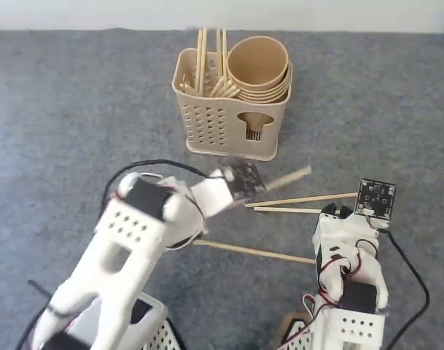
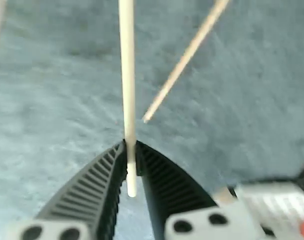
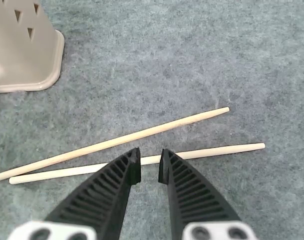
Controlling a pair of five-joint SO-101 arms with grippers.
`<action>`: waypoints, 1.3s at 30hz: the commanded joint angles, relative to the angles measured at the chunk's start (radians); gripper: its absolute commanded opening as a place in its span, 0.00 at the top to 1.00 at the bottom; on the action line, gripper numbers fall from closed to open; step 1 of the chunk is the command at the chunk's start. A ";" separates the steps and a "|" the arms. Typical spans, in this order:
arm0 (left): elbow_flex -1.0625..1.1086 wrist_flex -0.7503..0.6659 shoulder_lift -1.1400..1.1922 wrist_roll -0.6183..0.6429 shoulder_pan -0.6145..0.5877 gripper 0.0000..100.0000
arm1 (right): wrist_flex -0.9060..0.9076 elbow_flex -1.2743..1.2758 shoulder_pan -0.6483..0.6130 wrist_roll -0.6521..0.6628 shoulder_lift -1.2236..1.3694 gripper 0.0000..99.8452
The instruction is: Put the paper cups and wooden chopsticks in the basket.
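Observation:
The beige perforated basket (image 1: 229,124) stands at the back with stacked paper cups (image 1: 258,65) and several chopsticks (image 1: 203,62) upright in it. My left gripper (image 1: 240,184) (image 2: 128,150) is just in front of the basket, shut on one wooden chopstick (image 2: 127,75) (image 1: 289,177) that sticks out ahead of it. My right gripper (image 3: 149,165) (image 1: 331,214) is open low over two chopsticks lying side by side (image 3: 142,134) (image 3: 211,151) (image 1: 302,199), the nearer one running crosswise beneath its fingertips. Another chopstick (image 1: 254,251) lies on the mat between the arms.
A grey mat (image 1: 61,131) covers the table, with free room to the left and right of the basket. A corner of the basket (image 3: 27,50) is close to the right gripper. A second chopstick (image 2: 184,60) lies slanted ahead of the left gripper.

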 commanded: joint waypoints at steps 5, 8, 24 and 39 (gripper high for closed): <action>-0.004 -0.218 -0.221 0.147 -0.144 0.99 | -0.008 0.014 0.012 0.011 -0.022 0.93; 0.027 -0.298 -0.304 0.219 -0.163 0.99 | -0.008 0.014 0.012 0.011 -0.022 0.93; 0.559 -1.240 -0.833 0.583 -0.167 0.99 | -0.008 0.014 0.012 0.011 -0.022 0.93; 0.329 -1.683 -0.281 0.729 -0.167 0.99 | -0.008 0.014 0.012 0.011 -0.022 0.93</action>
